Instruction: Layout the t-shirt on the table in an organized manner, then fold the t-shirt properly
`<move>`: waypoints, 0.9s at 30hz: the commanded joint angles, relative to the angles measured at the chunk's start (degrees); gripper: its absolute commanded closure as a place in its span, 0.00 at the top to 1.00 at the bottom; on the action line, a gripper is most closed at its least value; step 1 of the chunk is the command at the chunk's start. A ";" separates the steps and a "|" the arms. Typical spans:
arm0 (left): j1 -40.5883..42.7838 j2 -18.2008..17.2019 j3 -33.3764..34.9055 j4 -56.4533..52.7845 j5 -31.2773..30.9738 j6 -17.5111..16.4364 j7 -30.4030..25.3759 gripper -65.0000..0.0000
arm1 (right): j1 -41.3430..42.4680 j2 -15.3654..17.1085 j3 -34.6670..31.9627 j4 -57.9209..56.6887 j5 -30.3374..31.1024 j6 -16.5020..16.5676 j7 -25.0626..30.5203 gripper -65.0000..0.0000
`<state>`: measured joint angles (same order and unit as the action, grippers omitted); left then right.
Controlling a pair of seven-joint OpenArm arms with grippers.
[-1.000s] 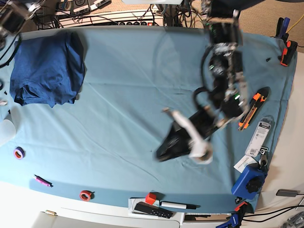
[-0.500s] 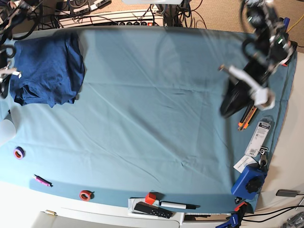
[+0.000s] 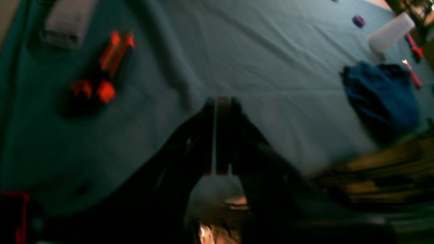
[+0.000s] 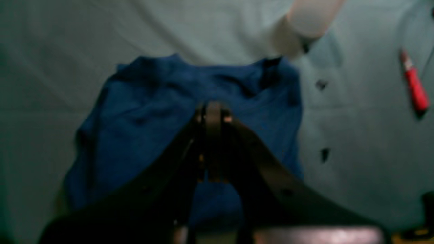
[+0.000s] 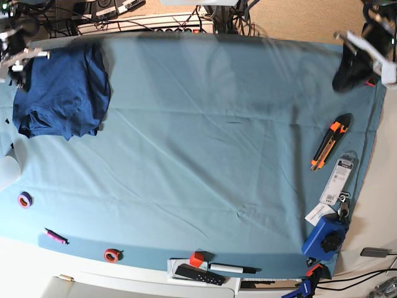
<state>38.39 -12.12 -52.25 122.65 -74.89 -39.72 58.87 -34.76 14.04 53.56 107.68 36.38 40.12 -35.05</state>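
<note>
Running along the near table [image 5: 186, 242] edge: red tape ring [image 5: 111, 254], marker [image 5: 232, 268]. Broad bare teal cloth mid-table. Utility knife [image 5: 329, 141] by right edge. T-shirt [image 5: 62, 90] folded at far-left corner. Left gripper [image 5: 350, 77] closed, empty, at far-right edge; right gripper [image 4: 212, 112] closed, empty, above the shirt.

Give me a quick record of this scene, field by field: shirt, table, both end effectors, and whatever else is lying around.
t-shirt: folded, far corner of table
table: teal cloth, middle bare
left end effector: shut, empty, above table
right end effector: shut, empty, over t-shirt
utility knife: orange and black, near table's side edge
tape rolls: purple and red, near front edge
</note>
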 commanded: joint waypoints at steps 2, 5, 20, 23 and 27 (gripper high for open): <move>3.69 -0.59 -0.39 0.46 -1.99 -0.28 -0.26 0.00 | -2.49 -0.11 0.50 0.79 3.23 -0.12 -1.07 0.00; 7.39 -0.61 -0.39 -1.11 -2.45 -0.28 0.96 0.00 | -6.21 -0.92 0.48 0.63 8.00 -0.12 -5.20 0.00; 15.26 -5.05 7.32 -24.17 -10.11 -0.28 18.71 0.00 | -26.01 -0.83 -13.97 0.59 16.13 -0.12 -16.98 0.00; 14.88 -6.36 14.60 -30.77 -10.11 -0.28 17.22 0.00 | -26.34 -0.83 -18.43 0.17 12.98 -0.12 -16.20 0.00; 11.89 -7.87 24.83 -39.58 -10.11 -0.28 13.62 0.00 | -25.70 -0.63 -24.55 -5.16 2.71 -0.12 -7.50 0.00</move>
<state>49.41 -19.25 -26.94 82.48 -83.83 -39.70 72.77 -59.44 12.97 28.56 101.93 38.11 39.92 -42.26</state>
